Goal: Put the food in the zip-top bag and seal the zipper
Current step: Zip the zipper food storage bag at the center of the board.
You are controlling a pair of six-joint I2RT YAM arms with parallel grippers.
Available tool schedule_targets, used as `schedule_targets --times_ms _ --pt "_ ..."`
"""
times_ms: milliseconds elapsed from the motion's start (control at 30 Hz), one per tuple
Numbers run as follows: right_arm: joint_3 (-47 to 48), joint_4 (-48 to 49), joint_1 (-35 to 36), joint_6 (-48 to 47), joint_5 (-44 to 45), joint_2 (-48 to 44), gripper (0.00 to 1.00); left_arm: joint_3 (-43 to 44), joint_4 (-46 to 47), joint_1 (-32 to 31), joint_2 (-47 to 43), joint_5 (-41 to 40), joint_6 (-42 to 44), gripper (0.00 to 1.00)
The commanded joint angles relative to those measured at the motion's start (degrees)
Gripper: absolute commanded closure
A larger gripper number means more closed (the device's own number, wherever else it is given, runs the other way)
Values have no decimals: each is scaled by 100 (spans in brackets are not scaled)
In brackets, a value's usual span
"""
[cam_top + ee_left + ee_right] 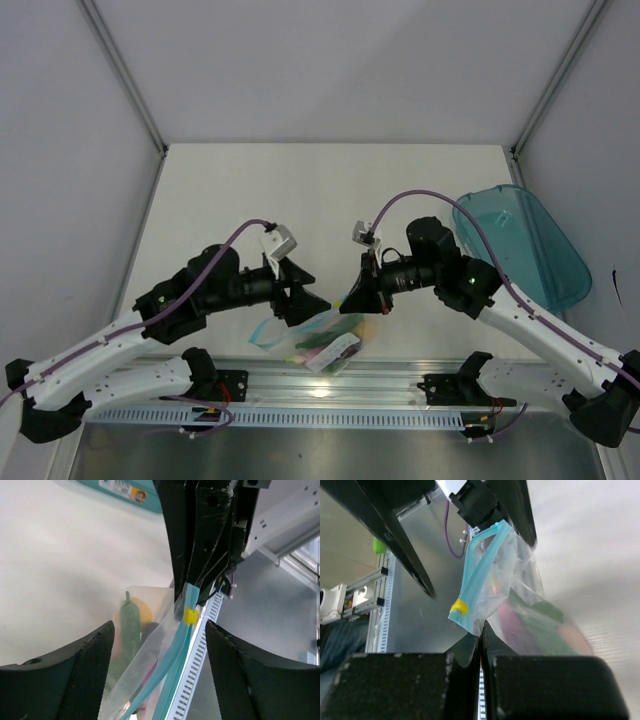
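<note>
Right gripper (481, 652): matte black blocky pads, pinched tight on the zipper's end.
Left gripper (160, 650): textured black fingers, spread wide either side of the strip, not touching it.
Zipper (186, 600): thin light teal band carrying a small yellow slider (190, 616).
Zip-top bag (300, 340): crinkly clear film, hung between both grippers over the table's (300, 190) near edge.
Food: long green pepper (131, 627) and rounded yellow pepper (142, 611) sat inside the bag; remaining pieces smeared behind film, hard to tell.
Tray (520, 245): translucent teal oval, well apart at far right.
</note>
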Motion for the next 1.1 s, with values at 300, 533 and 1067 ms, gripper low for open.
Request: schedule_targets --times_ms 300,533,1067 --pt "-648 1672 -11 2631 1379 -690 100 -868 1169 -91 -883 -566 -152 17" --pt "-700 1899 -20 3248 1678 -725 100 -939 1293 -241 -681 -530 -81 16" --pt "-780 1576 -29 2714 1344 -980 100 -711 741 -232 -268 -741 50 99"
